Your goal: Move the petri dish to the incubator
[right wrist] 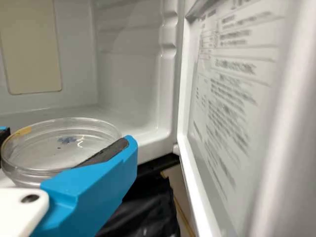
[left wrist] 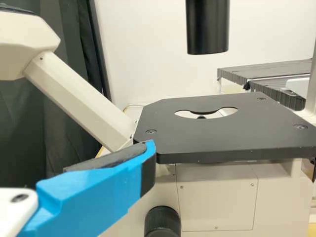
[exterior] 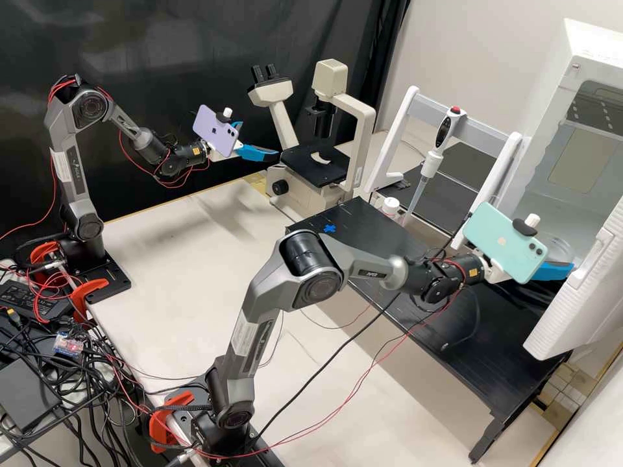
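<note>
Air is all the left gripper (exterior: 259,140) has between its well-spread blue fingers, up beside the microscope (exterior: 318,167), and it touches nothing I can make out. Over to the right, the right gripper (right wrist: 66,136) has the petri dish (right wrist: 64,154) pinched between its two fingers, opened just about as far as the dish is wide. It carries the dish roughly level, at the mouth of the incubator (exterior: 590,48); whether the rim is past the sill, I can't tell. So pickup and carrying across look done, and the door (exterior: 577,305) is swung open. What's left, I'd judge, is sliding the dish inward, lowering it onto the chamber floor (right wrist: 143,126), letting go and backing out, perhaps closing up afterwards.
</note>
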